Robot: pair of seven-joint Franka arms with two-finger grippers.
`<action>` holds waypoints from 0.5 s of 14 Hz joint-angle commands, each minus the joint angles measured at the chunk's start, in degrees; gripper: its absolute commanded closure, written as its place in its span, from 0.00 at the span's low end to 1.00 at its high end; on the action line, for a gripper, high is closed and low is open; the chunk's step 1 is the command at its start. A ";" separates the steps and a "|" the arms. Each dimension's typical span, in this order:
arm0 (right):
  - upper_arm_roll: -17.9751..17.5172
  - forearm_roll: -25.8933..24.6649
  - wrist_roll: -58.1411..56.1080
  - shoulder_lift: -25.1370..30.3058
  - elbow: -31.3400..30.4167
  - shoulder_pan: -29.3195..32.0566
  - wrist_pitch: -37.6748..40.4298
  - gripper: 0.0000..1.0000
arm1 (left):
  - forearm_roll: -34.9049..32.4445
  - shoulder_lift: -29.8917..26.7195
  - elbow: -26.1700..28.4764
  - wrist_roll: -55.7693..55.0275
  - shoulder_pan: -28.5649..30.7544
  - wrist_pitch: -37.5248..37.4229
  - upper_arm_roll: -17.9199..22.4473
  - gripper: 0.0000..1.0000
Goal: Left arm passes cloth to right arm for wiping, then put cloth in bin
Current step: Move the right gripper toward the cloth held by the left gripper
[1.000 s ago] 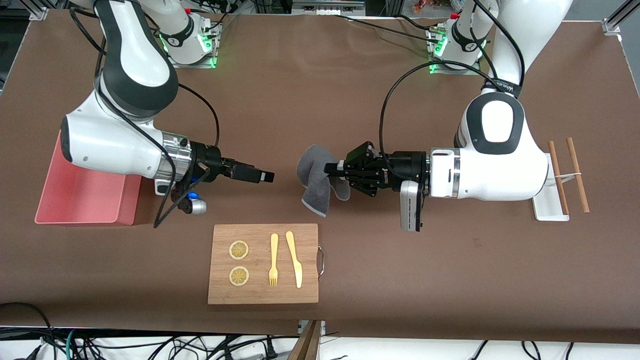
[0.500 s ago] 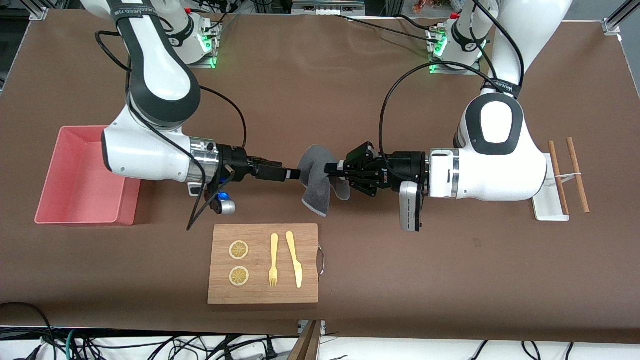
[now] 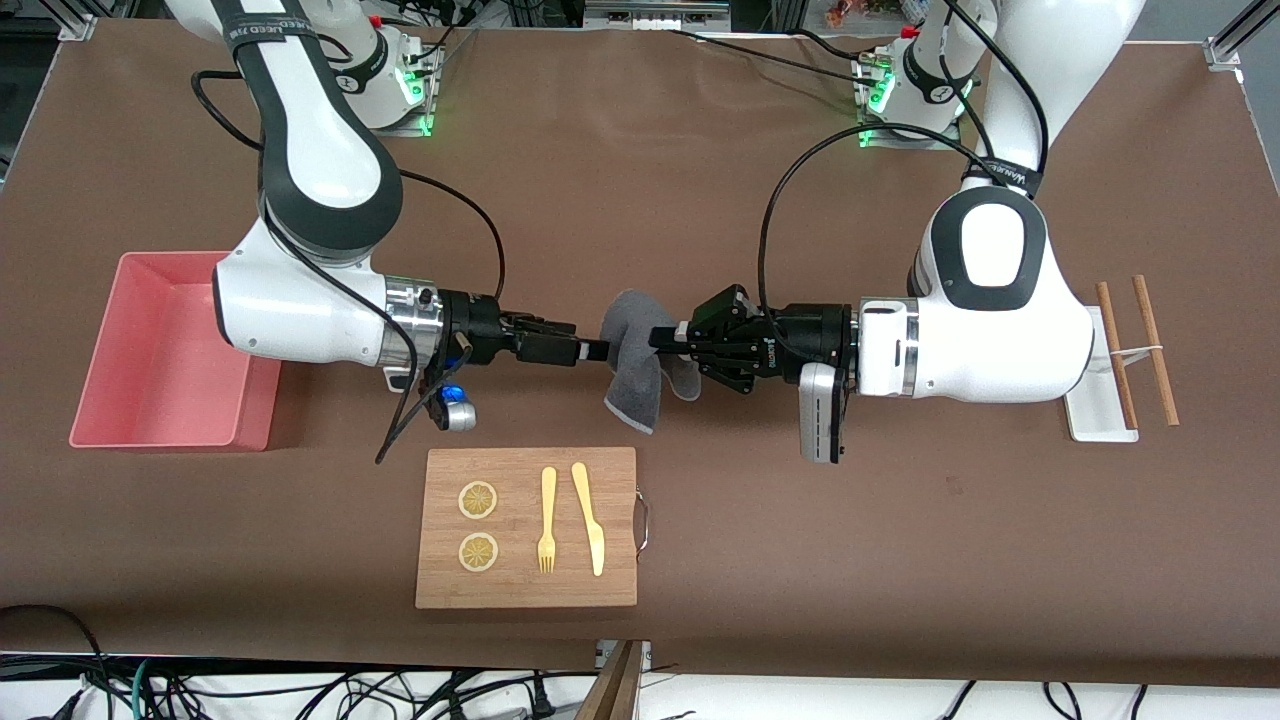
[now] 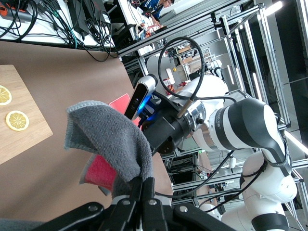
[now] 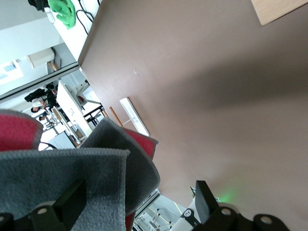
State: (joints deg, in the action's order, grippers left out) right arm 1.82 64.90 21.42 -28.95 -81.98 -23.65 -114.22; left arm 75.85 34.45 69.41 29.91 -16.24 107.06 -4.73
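Observation:
The cloth [image 3: 636, 380], grey with a red face, hangs from my left gripper [image 3: 656, 341], which is shut on its upper fold over the middle of the table. In the left wrist view the cloth [image 4: 110, 139] droops from the closed fingertips of the left gripper [image 4: 143, 182]. My right gripper [image 3: 596, 350] is open, level with the cloth, its tips at the cloth's edge. In the right wrist view the cloth [image 5: 72, 168] lies between the spread fingers of the right gripper [image 5: 138, 199]. The pink bin [image 3: 150, 370] stands at the right arm's end of the table.
A wooden board [image 3: 526, 590] with two lemon slices, a fork [image 3: 547, 520] and a knife [image 3: 590, 518] lies nearer the camera than the cloth. A white tray [image 3: 1098, 400] with two chopsticks stands at the left arm's end.
My right arm has swung from over the bin toward the middle, and its open gripper has reached the cloth. The left arm and cloth have stayed still.

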 commanded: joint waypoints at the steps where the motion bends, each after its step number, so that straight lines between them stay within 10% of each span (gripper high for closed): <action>1: -0.06 1.55 -1.73 -0.14 0.94 3.34 0.57 0.00 | 1.05 -0.97 1.34 1.03 -0.46 0.70 0.33 1.00; 7: -0.32 6.80 -6.53 -0.75 0.25 3.70 0.05 0.00 | 0.96 -0.88 1.43 1.03 -0.46 0.78 0.33 1.00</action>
State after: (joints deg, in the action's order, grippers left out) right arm 1.90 68.11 19.45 -29.02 -81.58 -19.40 -114.08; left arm 75.85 34.45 69.51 29.91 -16.26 107.06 -4.73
